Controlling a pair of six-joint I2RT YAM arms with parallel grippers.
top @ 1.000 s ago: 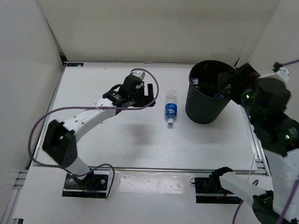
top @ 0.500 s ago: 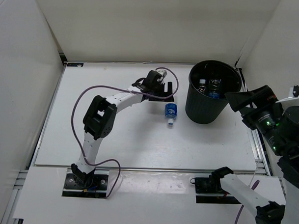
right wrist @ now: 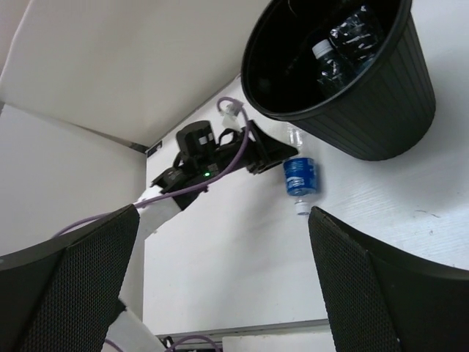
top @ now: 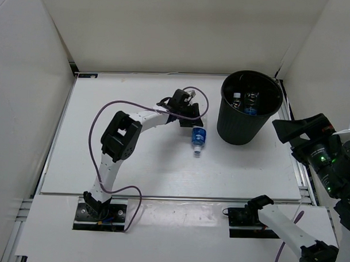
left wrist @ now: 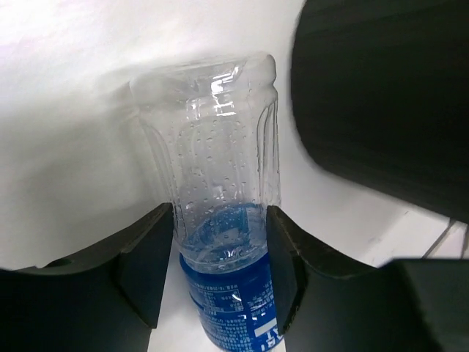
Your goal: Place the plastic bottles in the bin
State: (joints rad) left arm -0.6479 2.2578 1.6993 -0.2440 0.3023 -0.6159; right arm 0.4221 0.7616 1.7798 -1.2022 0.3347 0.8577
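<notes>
The last bottle on the table lies on its side just left of the bin; its long axis runs roughly from the far side toward the near edge, white cap at the near end; the left gripper reaches it crosswise to that axis, fingers against both its sides at the top of the blue label, apparently pinching it, though how firmly cannot be judged. The left arm is plainly the nearer; the right gripper hangs to the right of the bin, jaws spread wide and empty. From above, the gripper covers the bottle's base end; the wrist view cuts off the cap. Inside the bin at least two clear bottles show; deeper ones, and any green one, cannot be made out.
</notes>
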